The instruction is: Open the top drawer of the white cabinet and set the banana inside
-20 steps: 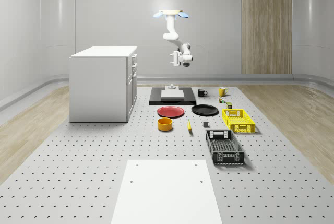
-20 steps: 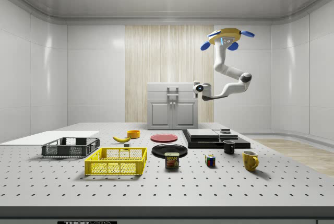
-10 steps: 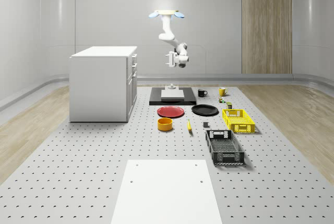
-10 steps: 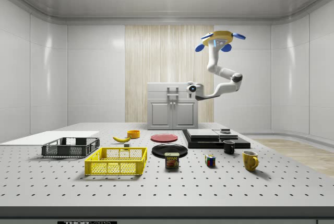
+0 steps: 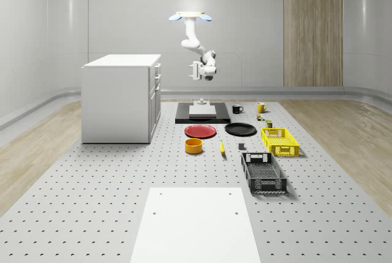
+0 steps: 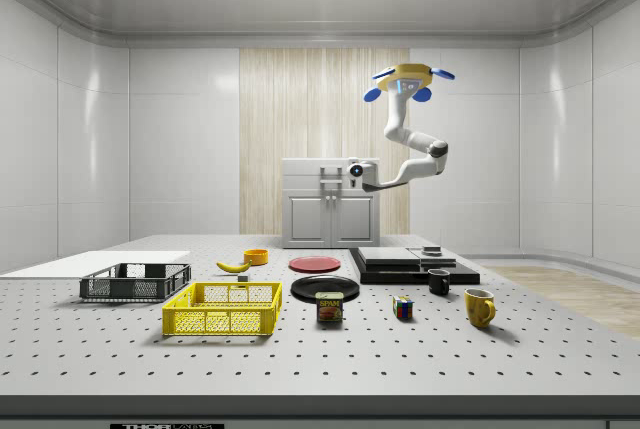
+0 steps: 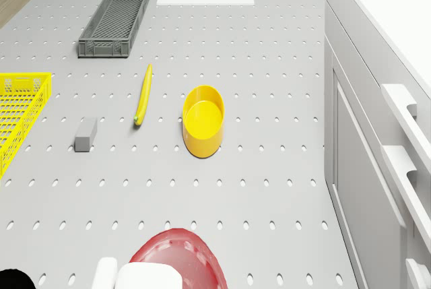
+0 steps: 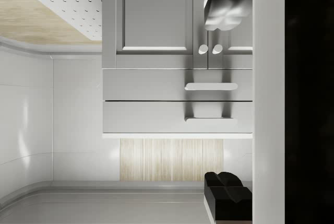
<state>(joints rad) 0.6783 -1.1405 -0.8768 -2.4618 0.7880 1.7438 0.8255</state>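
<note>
The white cabinet stands on the table at the whole-scene view's left, its drawers and doors closed. Its top drawer, with a bar handle, faces the wrist camera. The drone hovers high above the table, to the right of the cabinet in the whole-scene view. My gripper hangs at drawer height, pointed at the cabinet front and apart from it. It is open with nothing between its fingers. The banana lies on the table beside the yellow bowl and also appears in the drone view.
A red plate, a black plate, a yellow basket and a grey crate lie right of the cabinet. A black platform sits below the drone. A white slab lies near the table's front.
The drone and arm have moved toward the cabinet, to the left in both fixed views. The gripper now hangs nearer the drawer fronts. Nothing on the table has moved.
</note>
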